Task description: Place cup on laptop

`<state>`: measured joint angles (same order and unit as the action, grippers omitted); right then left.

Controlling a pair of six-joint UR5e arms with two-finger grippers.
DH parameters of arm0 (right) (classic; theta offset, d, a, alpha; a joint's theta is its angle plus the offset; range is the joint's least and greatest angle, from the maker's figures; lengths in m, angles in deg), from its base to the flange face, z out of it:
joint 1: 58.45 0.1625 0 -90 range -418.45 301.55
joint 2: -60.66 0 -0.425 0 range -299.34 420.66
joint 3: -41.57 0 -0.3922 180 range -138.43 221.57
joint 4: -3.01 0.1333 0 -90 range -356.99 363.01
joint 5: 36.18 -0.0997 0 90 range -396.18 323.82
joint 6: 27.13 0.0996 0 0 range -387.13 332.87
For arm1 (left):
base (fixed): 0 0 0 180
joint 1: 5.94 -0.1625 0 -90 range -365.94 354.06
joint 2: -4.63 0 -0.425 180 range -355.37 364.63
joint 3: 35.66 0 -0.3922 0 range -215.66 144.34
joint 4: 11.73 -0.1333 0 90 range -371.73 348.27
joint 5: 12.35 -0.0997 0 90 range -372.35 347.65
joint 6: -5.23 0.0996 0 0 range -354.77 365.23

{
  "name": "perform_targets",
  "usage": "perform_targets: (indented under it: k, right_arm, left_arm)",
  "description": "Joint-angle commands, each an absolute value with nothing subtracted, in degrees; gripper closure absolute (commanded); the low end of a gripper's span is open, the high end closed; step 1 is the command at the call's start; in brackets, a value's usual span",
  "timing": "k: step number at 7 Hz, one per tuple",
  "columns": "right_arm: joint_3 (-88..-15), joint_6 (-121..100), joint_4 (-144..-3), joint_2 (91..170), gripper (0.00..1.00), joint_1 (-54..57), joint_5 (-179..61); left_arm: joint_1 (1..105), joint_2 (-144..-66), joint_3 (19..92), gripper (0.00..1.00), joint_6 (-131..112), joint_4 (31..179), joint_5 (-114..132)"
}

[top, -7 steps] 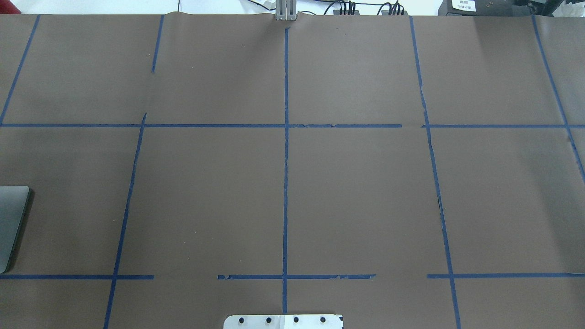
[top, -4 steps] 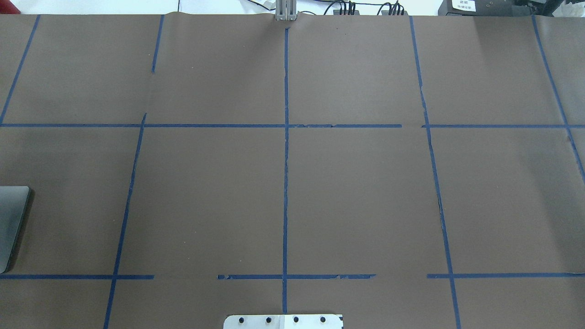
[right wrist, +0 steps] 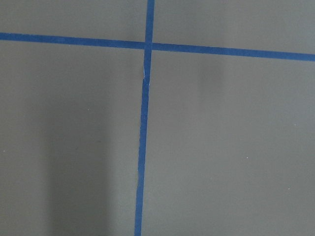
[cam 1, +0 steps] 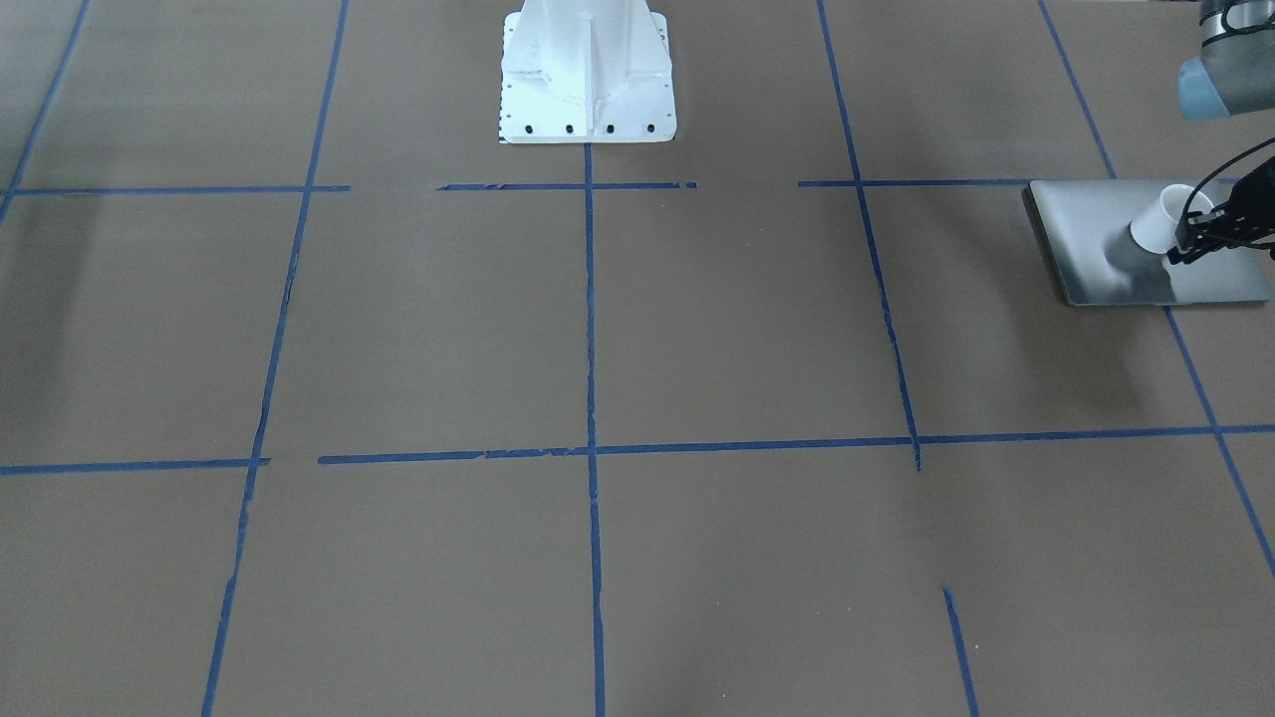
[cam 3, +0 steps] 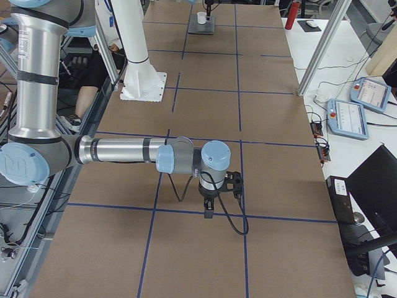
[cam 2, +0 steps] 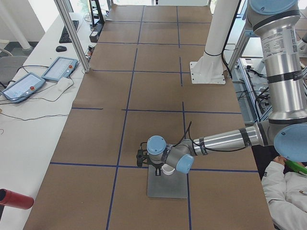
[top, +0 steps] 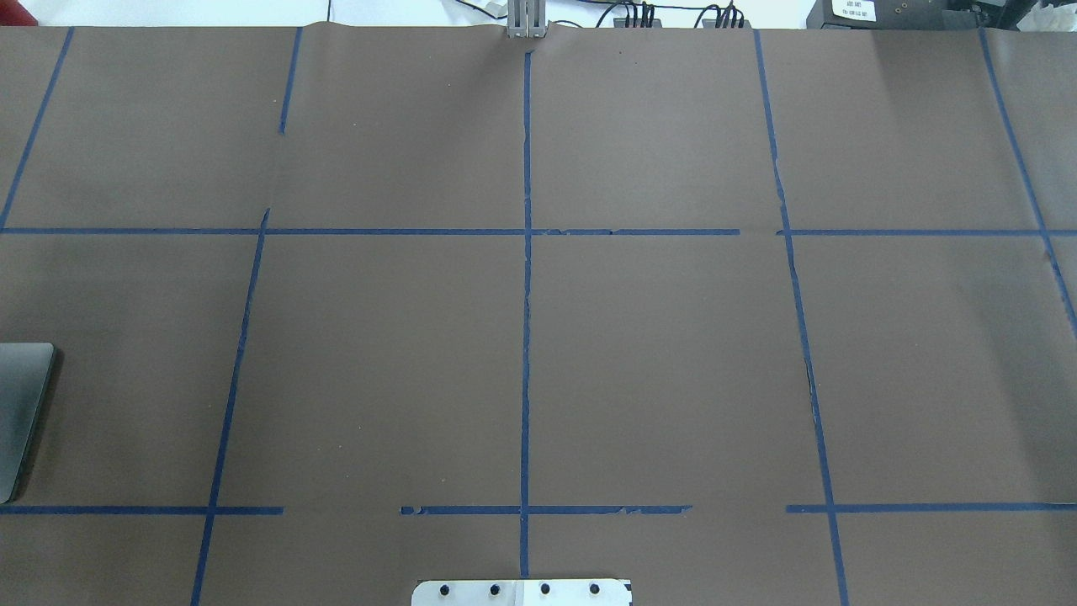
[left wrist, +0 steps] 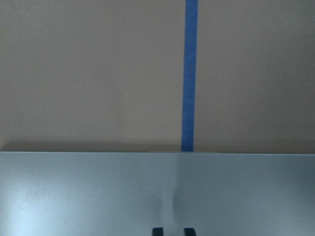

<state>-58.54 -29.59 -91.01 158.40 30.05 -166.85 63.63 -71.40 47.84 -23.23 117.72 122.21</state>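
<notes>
The silver-grey laptop [cam 1: 1096,239] lies closed at the table's left end; only its corner [top: 17,421] shows in the overhead view. The white cup [cam 1: 1155,227] is upright on or just above the lid, its shadow at its base. My left gripper [cam 1: 1187,244] points down against the cup's side. In the left wrist view its fingertips [left wrist: 158,231] stand close together over the lid [left wrist: 74,196], and the cup is out of that frame. My right gripper [cam 3: 208,211] hangs over bare table, far from both; I cannot tell if it is open.
The brown table cover carries a blue tape grid [cam 1: 590,448]. The white robot base [cam 1: 588,90] stands at mid table on the robot's side. A side bench with tablets [cam 2: 57,67] and a red cylinder [cam 2: 14,199] runs along the far edge.
In the overhead view the visible laptop corner has grown slightly darker with shadow. Nothing else there has moved.
</notes>
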Motion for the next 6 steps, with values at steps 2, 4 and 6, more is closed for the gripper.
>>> perform_targets:
  k: [2, 4, 6]
  right_arm:
    - [-58.54, -29.59, -91.03, 158.40, 0.00, 30.05, -166.79]
    - [-58.54, -29.59, -91.03, 158.40, 0.00, 30.05, -166.87]
    - [-58.54, -29.59, -91.03, 158.40, 0.00, 30.05, -166.79]
  left_arm:
    - [63.93, -71.22, 50.19, 0.00, -22.46, 117.21, 122.56]
    - [65.50, -71.66, 53.88, 0.00, -15.66, 113.11, 122.91]
    - [76.53, -72.19, 60.01, 0.00, 1.79, 94.90, 122.13]
